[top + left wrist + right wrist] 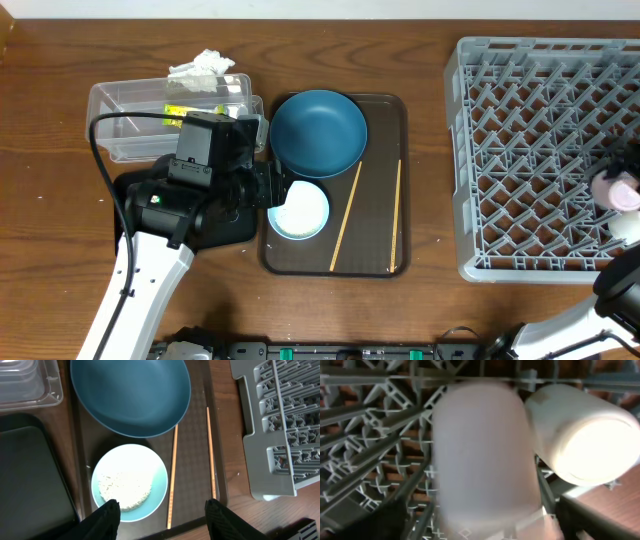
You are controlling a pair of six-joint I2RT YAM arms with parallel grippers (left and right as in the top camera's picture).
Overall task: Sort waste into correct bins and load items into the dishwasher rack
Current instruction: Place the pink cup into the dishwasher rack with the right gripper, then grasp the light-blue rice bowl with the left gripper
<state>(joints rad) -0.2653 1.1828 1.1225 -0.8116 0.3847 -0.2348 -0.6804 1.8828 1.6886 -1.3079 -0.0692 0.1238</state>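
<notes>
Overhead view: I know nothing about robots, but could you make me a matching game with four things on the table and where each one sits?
Things:
1. rice
2. pink cup
3. chopsticks
4. snack wrapper

Places:
A. on the brown tray
B. in the clear tub
C. in the pale blue bowl
D. in the dishwasher rack

Pairs: 1-C, 2-D, 3-A, 4-B

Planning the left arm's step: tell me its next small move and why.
Probably lower the left gripper onto the rim of the bowl and close: its jaws stand open above the tray, and the rice lies in the bowl, not yet emptied out.
</notes>
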